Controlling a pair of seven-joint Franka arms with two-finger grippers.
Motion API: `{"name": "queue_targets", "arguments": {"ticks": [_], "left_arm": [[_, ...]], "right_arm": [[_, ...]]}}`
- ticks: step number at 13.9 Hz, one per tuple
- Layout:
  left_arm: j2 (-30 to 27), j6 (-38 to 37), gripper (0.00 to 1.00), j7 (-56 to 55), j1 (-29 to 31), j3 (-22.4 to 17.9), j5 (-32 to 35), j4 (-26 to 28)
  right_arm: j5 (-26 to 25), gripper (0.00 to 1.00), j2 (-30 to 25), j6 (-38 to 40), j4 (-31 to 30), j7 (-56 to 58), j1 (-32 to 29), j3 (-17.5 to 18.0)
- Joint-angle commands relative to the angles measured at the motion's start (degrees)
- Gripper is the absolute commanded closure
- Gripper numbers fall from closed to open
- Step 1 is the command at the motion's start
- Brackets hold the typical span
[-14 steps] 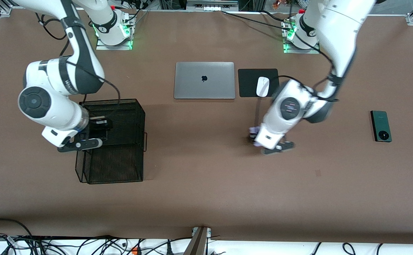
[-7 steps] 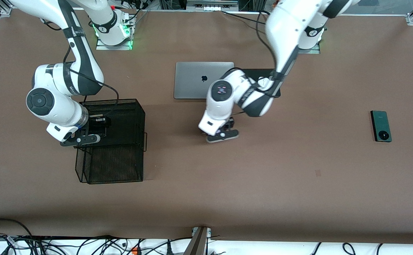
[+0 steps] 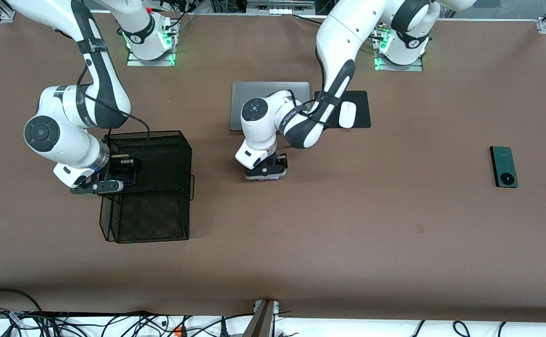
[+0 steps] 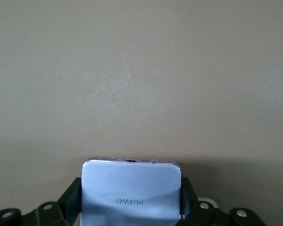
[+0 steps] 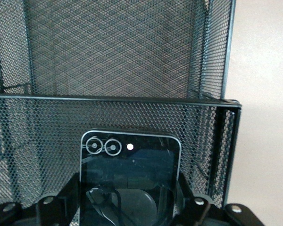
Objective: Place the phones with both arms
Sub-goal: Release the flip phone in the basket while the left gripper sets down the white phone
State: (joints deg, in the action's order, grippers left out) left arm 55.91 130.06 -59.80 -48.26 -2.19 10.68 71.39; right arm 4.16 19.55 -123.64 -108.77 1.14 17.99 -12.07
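Two arms: both carrying a phone, one phone loose on the surface.
Left end effector [image 3: 267,172]: down at the bare brown surface [image 3: 329,234], between the laptop and the front camera; fingers pinching the sides of the lilac-white phone [image 4: 131,194].
Lilac-white phone: held flat, branded back facing the left wrist camera, lettering upside down in that view, pinkish edge with a small port showing.
Left arm: comes from the base at the left arm's end, elbow bent over the laptop and mouse pad.
Right end effector [image 3: 113,175]: over the black mesh basket [image 3: 170,215]; fingers pinching the black phone [image 5: 129,181] by its sides.
Black phone: squarish, glossy, two round lenses and a small light dot along one edge; basket mesh wall and a rim bar right in front of it in the right wrist view.
Mesh basket: on the surface toward the right arm's end, nearer the front camera than the laptop.
Green phone [image 3: 504,166]: long, dark green, round camera ring on the end nearest the front camera; lying flat, toward the left arm's end, well apart from both arms.
Laptop [image 3: 237,105]: silver, lid closed, partly covered by the left arm.
Mouse [image 3: 347,114]: white, on a black mouse pad [image 3: 361,110] just beside the laptop.
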Motion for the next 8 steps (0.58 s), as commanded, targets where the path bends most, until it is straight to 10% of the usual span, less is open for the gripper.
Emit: {"name": "queue_targets", "arguments": {"ticks": [1, 2, 3, 4, 6, 8], "left_arm": [[0.60, -1.48, 1.00, -0.05, -0.17, -0.80, 1.71, -0.56], [0.69, -1.39, 1.00, -0.05, -0.26, -0.80, 1.71, -0.38], [0.77, -1.30, 0.81, -0.31, -0.26, -0.80, 1.71, -0.38], [0.77, -1.21, 0.40, -0.58, -0.35, -0.80, 1.71, -0.38], [0.86, -1.21, 0.07, -0.40, -0.35, -0.71, 1.62, -0.46], [0.25, -1.48, 0.00, 0.13, 0.09, -0.71, 1.62, -0.47]], "right_arm": [[1.47, 0.06, -1.09, -0.99, -0.92, 1.05, -0.50, 0.12], [1.47, 0.01, -1.18, -0.99, -0.75, 1.05, -0.50, 0.12], [1.47, 0.01, -1.18, -0.82, -0.48, 1.05, -0.50, 0.12], [1.47, 0.01, -1.18, -0.82, -0.31, 0.97, -0.50, 0.12], [1.47, 0.01, -1.18, -0.29, 1.97, 0.79, -0.33, 0.20], [1.38, 0.01, -1.18, 1.45, 4.43, 0.70, -0.06, 0.29]]}}
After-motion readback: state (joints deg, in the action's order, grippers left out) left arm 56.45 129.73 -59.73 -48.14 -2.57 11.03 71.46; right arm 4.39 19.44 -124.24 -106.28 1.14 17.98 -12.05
